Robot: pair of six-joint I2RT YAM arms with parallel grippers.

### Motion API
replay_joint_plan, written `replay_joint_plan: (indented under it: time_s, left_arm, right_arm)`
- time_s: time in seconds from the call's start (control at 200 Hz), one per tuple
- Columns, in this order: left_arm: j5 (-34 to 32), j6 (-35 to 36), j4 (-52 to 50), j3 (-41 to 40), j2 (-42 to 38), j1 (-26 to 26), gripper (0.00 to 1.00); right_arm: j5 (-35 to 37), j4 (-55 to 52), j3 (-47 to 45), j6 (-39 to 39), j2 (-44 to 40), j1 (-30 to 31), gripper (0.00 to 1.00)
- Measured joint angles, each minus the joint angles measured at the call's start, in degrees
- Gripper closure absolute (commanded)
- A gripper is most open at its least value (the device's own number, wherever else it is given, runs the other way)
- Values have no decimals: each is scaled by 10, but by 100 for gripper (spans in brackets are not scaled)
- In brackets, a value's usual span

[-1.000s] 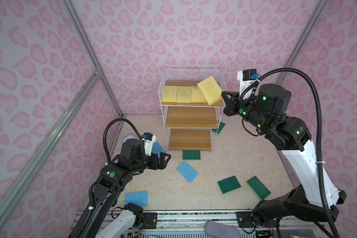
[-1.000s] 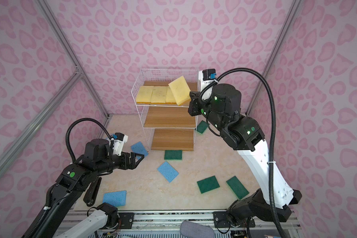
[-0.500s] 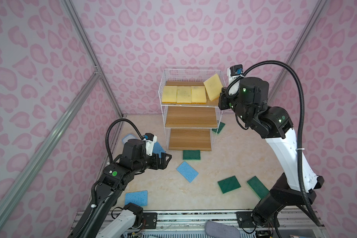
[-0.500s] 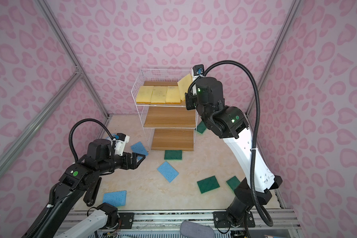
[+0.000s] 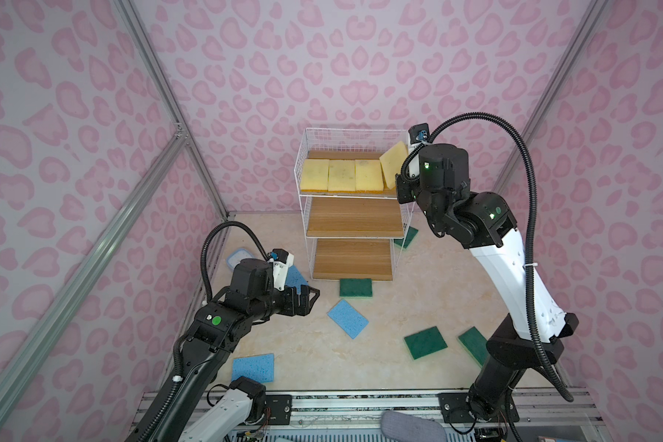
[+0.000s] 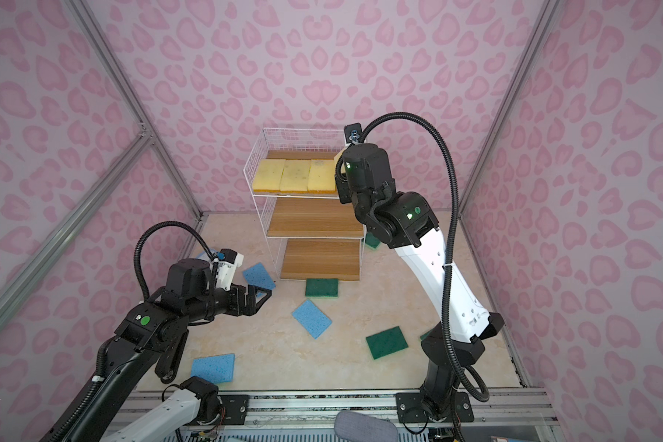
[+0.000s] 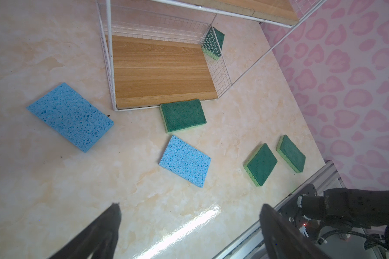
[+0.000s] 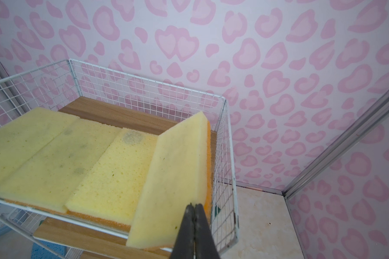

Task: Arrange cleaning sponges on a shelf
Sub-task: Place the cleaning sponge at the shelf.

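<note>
That fourth yellow sponge [image 8: 173, 175] was tilted up above the rim a second ago, and now it's down inside the top tier of the shelf [image 5: 353, 134], at the right end. It isn't flat though: the orange-backed side leans on the right wire wall, and the low edge sits on or right against the nearest of the three yellow sponges [image 5: 341, 175] lying side by side. My read is your yellow row is nearly done, it just needs tipping down. Your right fingers [image 8: 188, 226] are pressed together right at its near corner, and I can't tell if any sponge is nipped between them. Your left fingers [image 7: 103, 231] are spread wide with nothing in them, hanging above the surface [image 7: 54, 179], where the blue sponges [image 7: 184, 160] and green sponges [image 7: 182, 115] lie waiting
</note>
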Motion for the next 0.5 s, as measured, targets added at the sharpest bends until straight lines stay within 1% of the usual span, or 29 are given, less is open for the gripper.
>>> replay_joint_plan:
  time_s: [0.4,0.445,0.5]
  left_arm:
    - [0,0,2,-10,-3,0,3]
    - [0,0,2,-10,-3,0,3]
    - [0,0,2,-10,-3,0,2]
  right_arm:
    - [10,-1,1,-5,20,7,100]
    - [11,-1,1,-5,23,7,98]
    - [11,-1,1,-3,25,7,92]
